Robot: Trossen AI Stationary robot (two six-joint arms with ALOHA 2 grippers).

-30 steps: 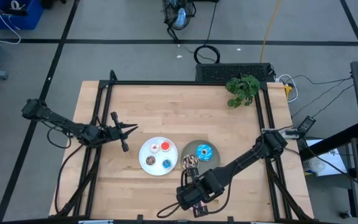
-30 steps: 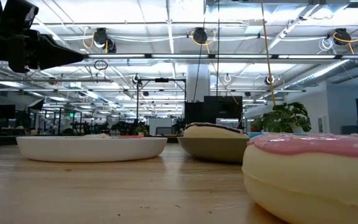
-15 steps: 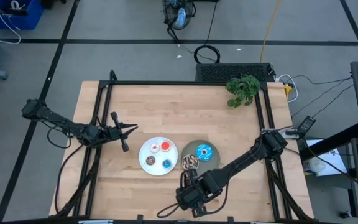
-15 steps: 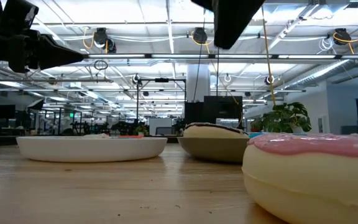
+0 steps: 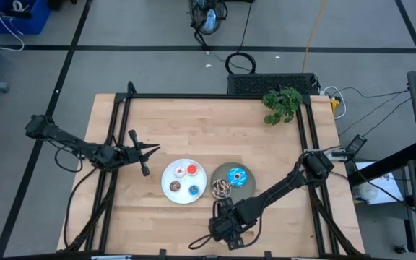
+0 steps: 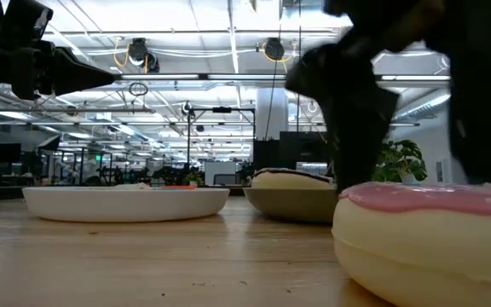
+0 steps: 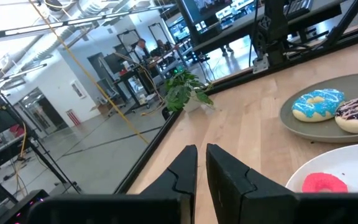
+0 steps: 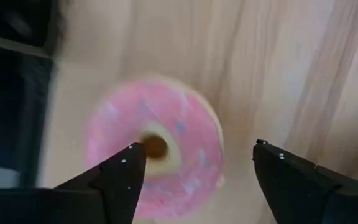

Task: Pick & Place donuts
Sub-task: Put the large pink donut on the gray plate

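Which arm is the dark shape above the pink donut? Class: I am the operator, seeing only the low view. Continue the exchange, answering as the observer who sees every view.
Observer: The right arm. In the high view its end effector is at the table's front edge, while the left end effector hangs beside the white plate.
Operator: Is it gripping the donut?
Observer: No. The right wrist view shows its fingers open, with the pink donut below and between them.
Operator: What lies on the grey plate?
Observer: The grey plate holds a blue drizzled donut and a chocolate drizzled donut.
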